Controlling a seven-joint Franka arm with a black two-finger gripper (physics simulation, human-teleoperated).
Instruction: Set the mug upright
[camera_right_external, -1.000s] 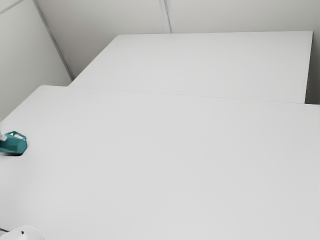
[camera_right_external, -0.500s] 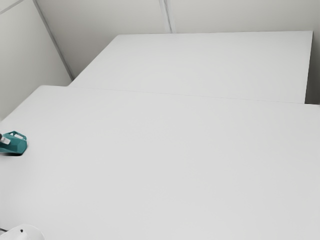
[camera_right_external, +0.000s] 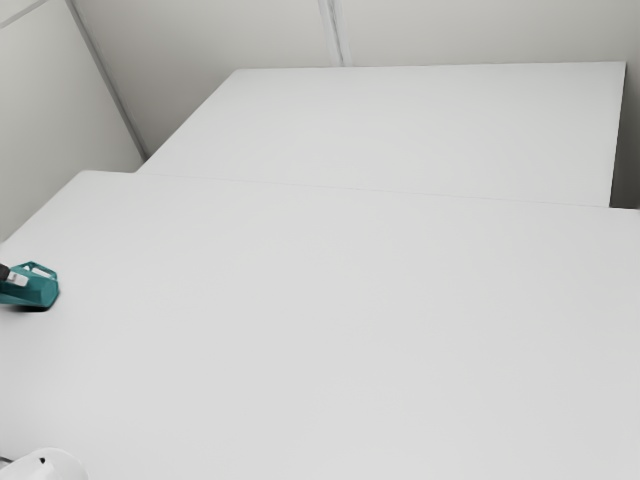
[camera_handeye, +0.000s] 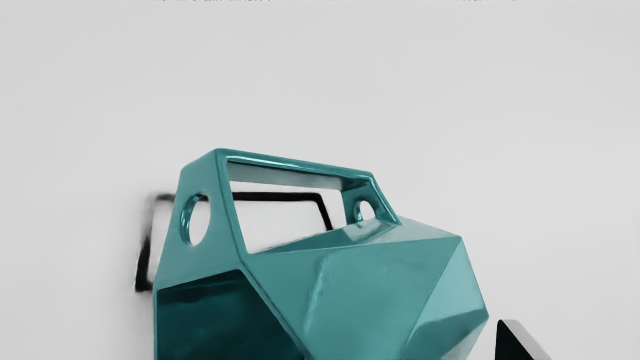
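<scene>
While the teal mug lies tipped sideways, the pincer is spread close by.

Indoor room, plain, kind unclear: office or lab, can't tell which. White table, smooth top; second white top just beyond the table. Pale back wall behind both, light vertical strip on it; pale side wall past the table toward the exterior view's left, grey strip at corner.
</scene>
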